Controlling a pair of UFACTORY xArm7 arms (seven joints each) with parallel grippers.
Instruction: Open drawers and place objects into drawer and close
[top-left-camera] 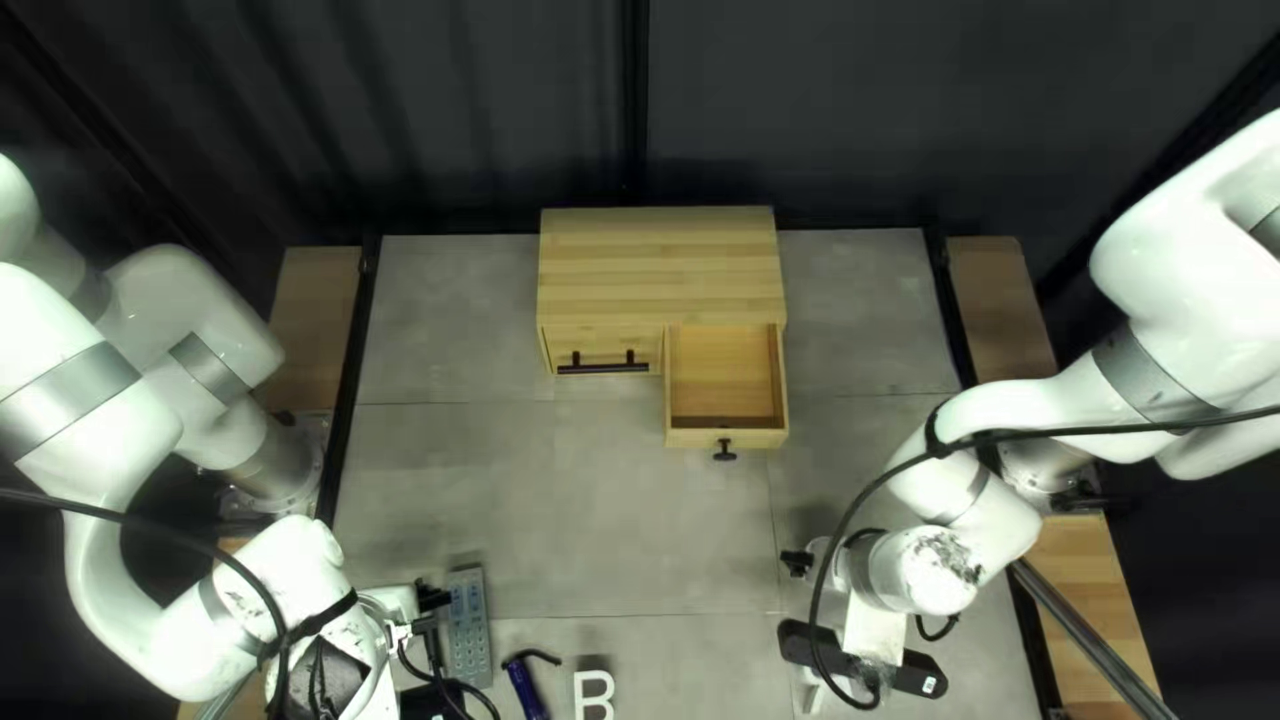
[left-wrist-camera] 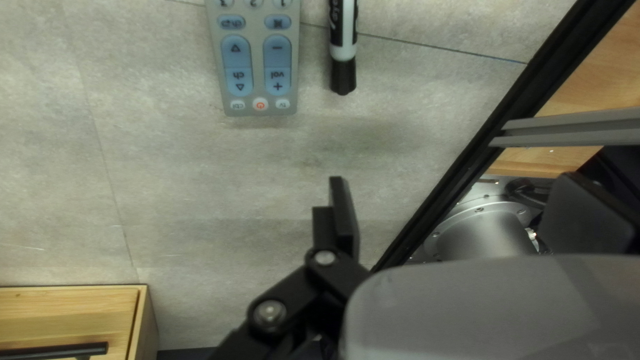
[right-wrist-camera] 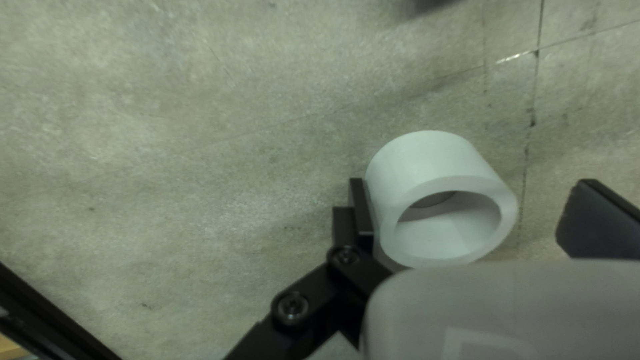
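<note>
My left gripper (top-left-camera: 432, 650) is low at the bottom left of the top left view, beside a grey remote (top-left-camera: 470, 627). In its wrist view the left gripper (left-wrist-camera: 460, 215) stands open over bare tabletop, with the remote (left-wrist-camera: 258, 73) and a black-capped marker (left-wrist-camera: 343, 50) ahead. My right gripper (top-left-camera: 810, 627) is at the lower right. Its wrist view shows the right gripper (right-wrist-camera: 477, 213) open, a hollow white cylinder (right-wrist-camera: 423, 160) between its fingers, close to one and apart from the other. The wooden cabinet (top-left-camera: 660, 260) has its right drawer (top-left-camera: 727, 438) pulled out, nothing visible inside; its left drawer (top-left-camera: 567, 348) is closed.
Along the near edge lie a blue object (top-left-camera: 526, 691) with a black end and a white letter-shaped piece (top-left-camera: 594, 695). Black rails (top-left-camera: 350, 360) run along the table's sides. A cable (top-left-camera: 874, 487) loops from the right arm near its gripper.
</note>
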